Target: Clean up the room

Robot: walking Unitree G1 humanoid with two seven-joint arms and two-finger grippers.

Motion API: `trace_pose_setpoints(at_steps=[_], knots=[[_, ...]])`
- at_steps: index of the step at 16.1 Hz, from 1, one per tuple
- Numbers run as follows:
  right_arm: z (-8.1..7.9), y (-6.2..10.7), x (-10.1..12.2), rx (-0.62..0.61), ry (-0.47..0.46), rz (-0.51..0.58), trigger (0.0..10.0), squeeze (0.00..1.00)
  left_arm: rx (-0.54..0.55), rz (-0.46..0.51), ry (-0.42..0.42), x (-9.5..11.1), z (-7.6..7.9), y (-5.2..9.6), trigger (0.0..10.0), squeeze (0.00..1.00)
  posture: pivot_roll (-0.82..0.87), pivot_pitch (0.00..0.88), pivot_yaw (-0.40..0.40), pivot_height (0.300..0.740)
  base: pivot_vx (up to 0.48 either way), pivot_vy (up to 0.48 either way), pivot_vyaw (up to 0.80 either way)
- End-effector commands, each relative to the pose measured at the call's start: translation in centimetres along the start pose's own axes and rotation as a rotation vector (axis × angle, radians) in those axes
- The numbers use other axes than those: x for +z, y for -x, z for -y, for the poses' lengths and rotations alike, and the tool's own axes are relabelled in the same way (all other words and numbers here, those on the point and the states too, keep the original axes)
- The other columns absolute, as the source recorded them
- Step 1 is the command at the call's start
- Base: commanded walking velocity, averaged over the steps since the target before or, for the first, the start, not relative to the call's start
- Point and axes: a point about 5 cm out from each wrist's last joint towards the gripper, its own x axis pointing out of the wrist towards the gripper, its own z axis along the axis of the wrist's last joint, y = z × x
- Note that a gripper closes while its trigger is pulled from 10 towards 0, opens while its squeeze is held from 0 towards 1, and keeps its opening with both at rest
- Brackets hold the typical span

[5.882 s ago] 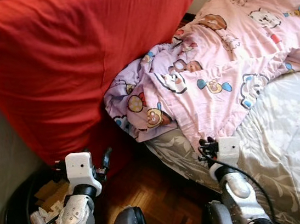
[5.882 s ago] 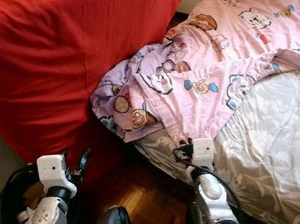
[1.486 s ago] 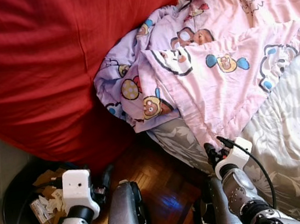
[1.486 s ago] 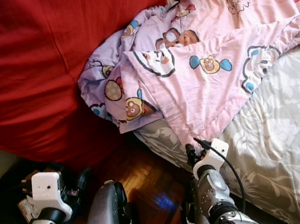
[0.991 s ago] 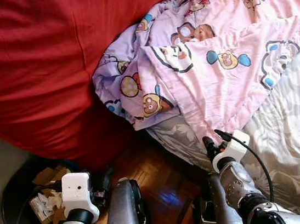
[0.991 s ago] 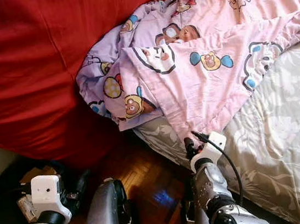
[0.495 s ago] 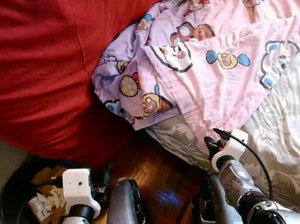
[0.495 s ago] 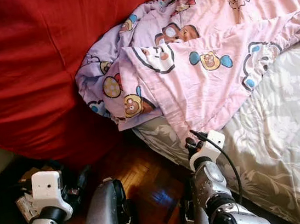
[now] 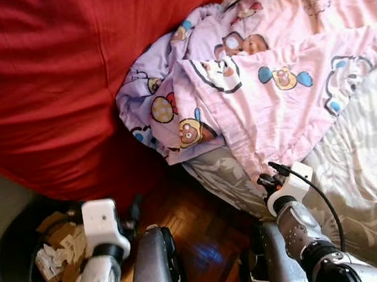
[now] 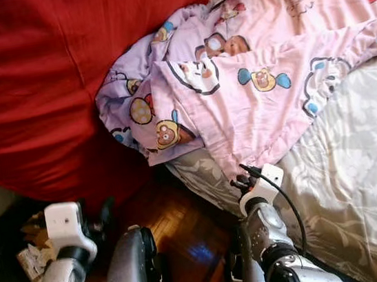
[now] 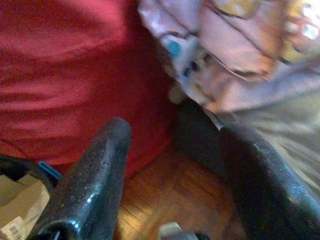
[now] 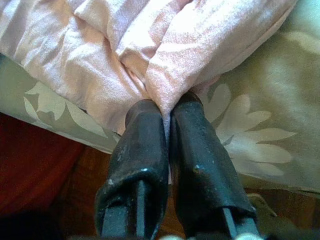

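My right end effector was clamped on the lowest corner of the pink cartoon-print quilt, at the near edge of the bed with its grey floral sheet. The quilt lay rumpled across the bed's upper part, its lilac underside bunched against the big red fabric cushion beside the bed. My left end effector hung with its fingers apart over the dark parquet floor, near the black round bin of cardboard scraps below the cushion.
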Motion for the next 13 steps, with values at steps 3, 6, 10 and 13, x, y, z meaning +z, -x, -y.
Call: trace_pose_setpoints(at_steps=[3, 6, 10, 13], knots=[[1.0, 0.3, 0.4, -0.008, 0.043, 0.044, 0.0, 0.00, 0.189, -0.004, 0.071, -0.5, -3.5, -1.2, 10.0, 0.00, 0.17, 0.158, -0.024, 0.598, 0.000, 0.000, 0.00], [1.0, 0.5, 1.4, 0.051, 0.187, 0.117, 0.0, 0.00, 0.101, -0.014, 0.045, -1.1, -2.9, -1.8, 10.0, 0.00, 0.14, 0.101, -0.031, 0.598, 0.000, 0.000, 0.00], [1.7, 1.4, 2.7, 0.092, 0.317, 0.226, 0.0, 0.00, 0.122, -0.011, 0.044, -1.4, -3.8, -2.2, 10.0, 0.00, 0.12, 0.077, -0.036, 0.598, 0.000, 0.000, 0.00], [1.7, 1.9, 2.6, 0.091, 0.341, 0.255, 10.0, 0.00, 0.086, -0.007, 0.047, -1.7, -2.8, -2.2, 10.0, 0.00, 0.11, 0.079, -0.036, 0.598, 0.000, 0.000, 0.00]])
